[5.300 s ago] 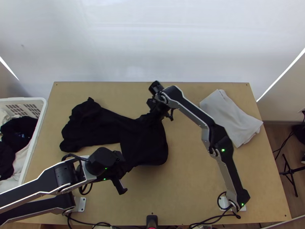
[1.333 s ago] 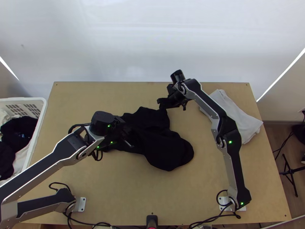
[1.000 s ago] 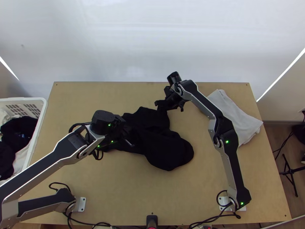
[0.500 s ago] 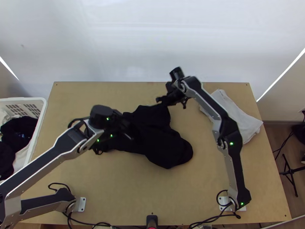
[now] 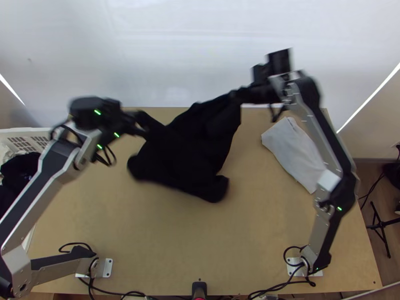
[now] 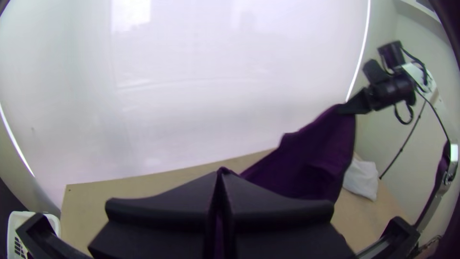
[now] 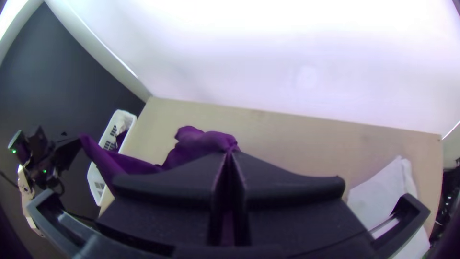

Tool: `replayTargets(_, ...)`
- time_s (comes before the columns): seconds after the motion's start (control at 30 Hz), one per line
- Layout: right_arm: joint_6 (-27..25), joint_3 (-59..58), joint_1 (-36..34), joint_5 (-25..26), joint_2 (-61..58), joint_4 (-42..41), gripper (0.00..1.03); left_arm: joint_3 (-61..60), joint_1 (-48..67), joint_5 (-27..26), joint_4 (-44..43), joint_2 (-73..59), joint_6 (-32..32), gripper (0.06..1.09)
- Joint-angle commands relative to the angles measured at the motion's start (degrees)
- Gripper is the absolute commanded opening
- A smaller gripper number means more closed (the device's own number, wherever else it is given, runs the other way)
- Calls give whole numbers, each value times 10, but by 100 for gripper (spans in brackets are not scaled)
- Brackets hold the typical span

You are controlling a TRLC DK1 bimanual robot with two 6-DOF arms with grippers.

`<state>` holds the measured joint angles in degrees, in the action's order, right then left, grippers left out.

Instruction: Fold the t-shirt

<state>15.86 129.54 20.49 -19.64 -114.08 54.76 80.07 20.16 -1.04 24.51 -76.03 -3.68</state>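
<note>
T-shirt is up over the table, strung between your left gripper and right gripper, both clamped on it; newly pulled wider, so likely ready to spread

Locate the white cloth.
In the top view, the white cloth lies far right on the table, partly hidden by the right arm.

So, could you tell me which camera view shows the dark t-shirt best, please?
The top view, since most of the t-shirt shows unobstructed there. The left wrist view shows the part ending at the right claw; the right wrist view shows bunched cloth running to the left claw.
</note>
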Motion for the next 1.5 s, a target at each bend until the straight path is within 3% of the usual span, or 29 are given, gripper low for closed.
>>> replayTargets(0.0, -11, 9, -67, 20, 96, -11, 3, 81, -127, 0, 12, -18, -10, 9)
replayTargets(0.3, -58, -13, -158, 21, 217, -11, 3, 125, -251, 1, 41, -5, -45, 9)
replayTargets(0.73, -151, -168, -112, 30, 461, 38, 3, 113, -248, 0, 65, 129, -79, 9)
replayTargets(0.9, -210, -251, -114, 52, 572, 37, 3, 11, -241, -5, -11, 227, -111, 9)
replayTargets(1.0, -219, -291, -121, 89, 638, -13, 3, -69, -234, -7, -107, 298, -137, 9)
replayTargets(1.1, -210, -328, -135, 137, 702, -71, 3, -101, -234, -6, -142, 338, -151, 9)
replayTargets(1.27, -177, -344, -189, 145, 771, -122, 3, -113, -244, -1, -122, 386, -179, 9)
replayTargets(1.47, -177, -358, -199, 145, 822, -99, 3, -115, -259, -1, -66, 447, -186, 9)
